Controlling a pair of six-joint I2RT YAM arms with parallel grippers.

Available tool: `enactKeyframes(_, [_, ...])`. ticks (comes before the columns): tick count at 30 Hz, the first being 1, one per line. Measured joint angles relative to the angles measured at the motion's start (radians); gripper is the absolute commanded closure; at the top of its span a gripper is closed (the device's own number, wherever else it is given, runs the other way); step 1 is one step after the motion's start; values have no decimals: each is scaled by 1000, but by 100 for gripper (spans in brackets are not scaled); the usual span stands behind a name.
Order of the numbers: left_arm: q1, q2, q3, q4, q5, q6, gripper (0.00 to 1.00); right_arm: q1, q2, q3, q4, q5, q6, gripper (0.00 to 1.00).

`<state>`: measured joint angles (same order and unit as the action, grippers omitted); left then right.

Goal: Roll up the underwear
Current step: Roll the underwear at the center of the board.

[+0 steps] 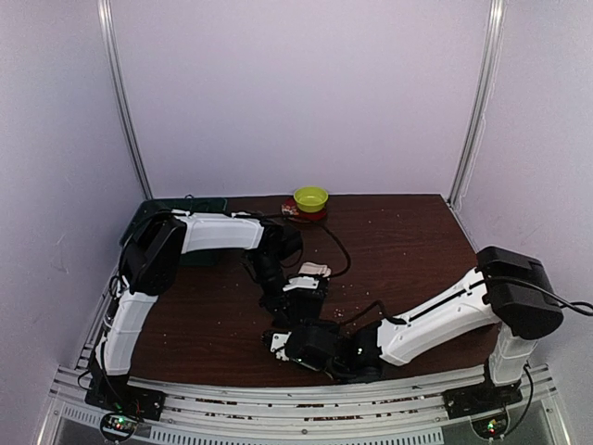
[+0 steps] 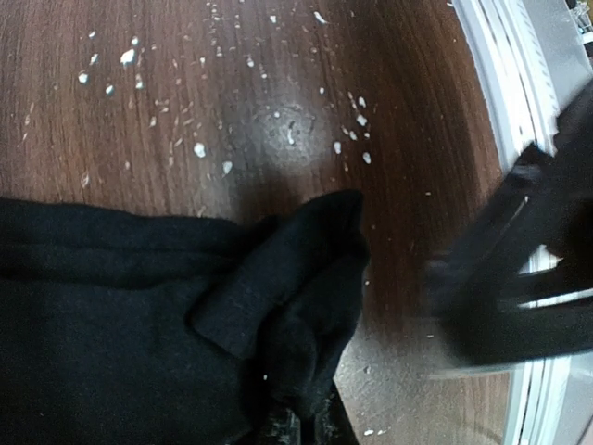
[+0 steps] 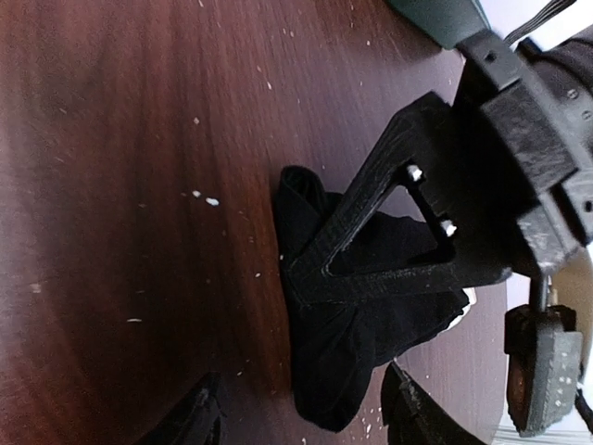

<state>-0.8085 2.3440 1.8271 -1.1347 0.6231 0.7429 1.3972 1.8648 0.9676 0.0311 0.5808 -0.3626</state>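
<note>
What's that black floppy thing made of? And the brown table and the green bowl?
The black crumpled underwear looks like soft matte cloth: it folds and creases. The dark brown table looks like glossy wood or laminate: grain streaks, a shine. The small green bowl seems smooth plastic, though it's too far to be sure.

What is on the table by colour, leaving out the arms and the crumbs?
Black: 1, underwear, one bundle with a bit of white trim
Yellow-green: 1, bowl
Red: 1, disc under the bowl
Dark green: 1, box at the far left corner
Total: 4
</note>
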Motion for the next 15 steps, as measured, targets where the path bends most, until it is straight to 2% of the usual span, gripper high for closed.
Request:
enactKeyframes(9, [3,20,23,-19,25,-6,100,-93,101,72,-8,3,-36,59])
enactKeyframes(15, [3,26,32,-23,32,-6,97,-107,123,92,-8,-27,-28,83])
